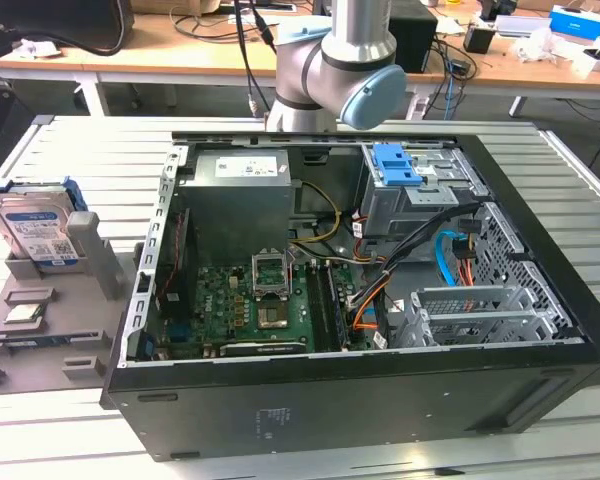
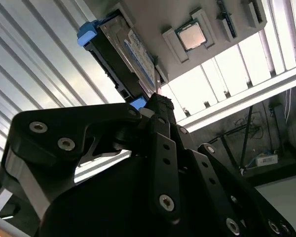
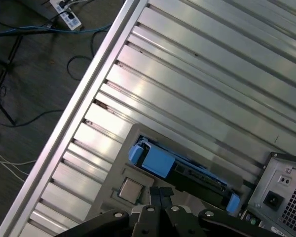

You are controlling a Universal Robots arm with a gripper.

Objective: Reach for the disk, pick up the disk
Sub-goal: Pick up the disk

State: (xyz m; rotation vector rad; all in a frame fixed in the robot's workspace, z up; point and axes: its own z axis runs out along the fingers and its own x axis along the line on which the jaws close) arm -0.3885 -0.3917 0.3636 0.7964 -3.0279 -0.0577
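At the exterior view's left I see the silver disk (image 1: 35, 232), blue-bracketed, standing upright in a grey plastic holder (image 1: 92, 262) on the slatted metal table (image 1: 40, 440). To the right is the open computer case (image 1: 380, 410). The second wrist view adds the black gripper (image 2: 158, 98), closed narrow, empty, apart from the disk.

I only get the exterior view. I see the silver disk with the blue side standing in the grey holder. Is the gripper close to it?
Observer: No. In the second wrist view the black gripper points at the flat silver disk, its tip still well away from the blue bracket's end.
Operator: Is it grabbing it?
Observer: No. In the first wrist view the gripper shows against the grey plastic holder, still away from the disk's blue top.
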